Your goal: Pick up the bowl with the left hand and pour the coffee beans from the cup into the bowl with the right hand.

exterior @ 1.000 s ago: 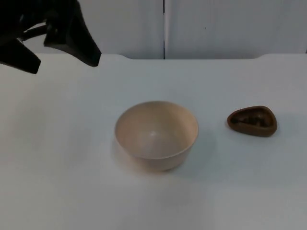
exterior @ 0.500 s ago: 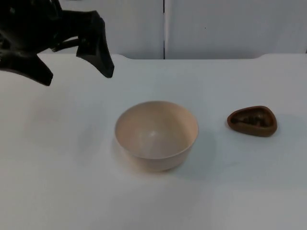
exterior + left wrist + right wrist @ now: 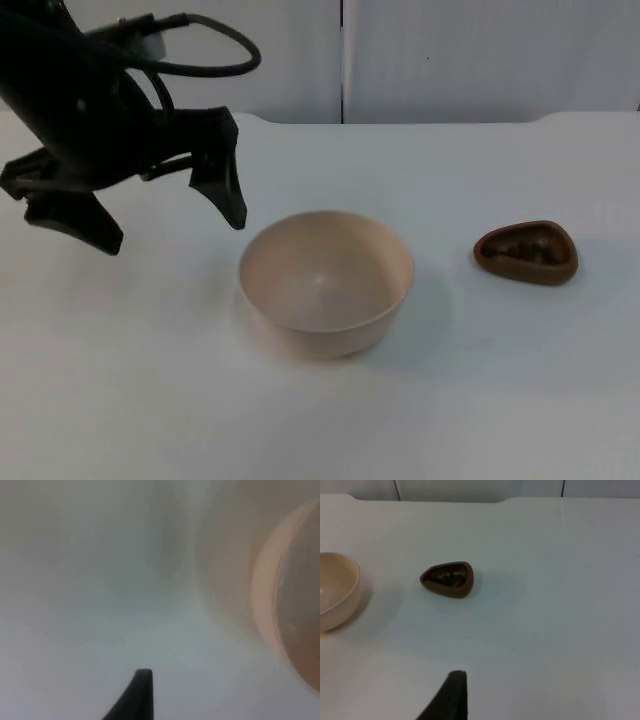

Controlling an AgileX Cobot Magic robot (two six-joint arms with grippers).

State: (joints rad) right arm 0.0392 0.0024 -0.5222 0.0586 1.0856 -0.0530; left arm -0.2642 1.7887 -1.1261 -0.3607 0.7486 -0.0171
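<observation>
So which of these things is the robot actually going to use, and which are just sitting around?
Part of the job:
- bowl, beige, with nothing in it, mid-table
- cup, small, brown, holding coffee beans, to the bowl's right
- left gripper, open, just left of the bowl

Just there:
- white table
- grey partition wall behind it

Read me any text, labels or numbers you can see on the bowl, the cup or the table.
None: the beige bowl, the brown cup of coffee beans, the white table and the grey partition wall carry no lettering. The left gripper, open beside the bowl, has no readable marks.
</observation>
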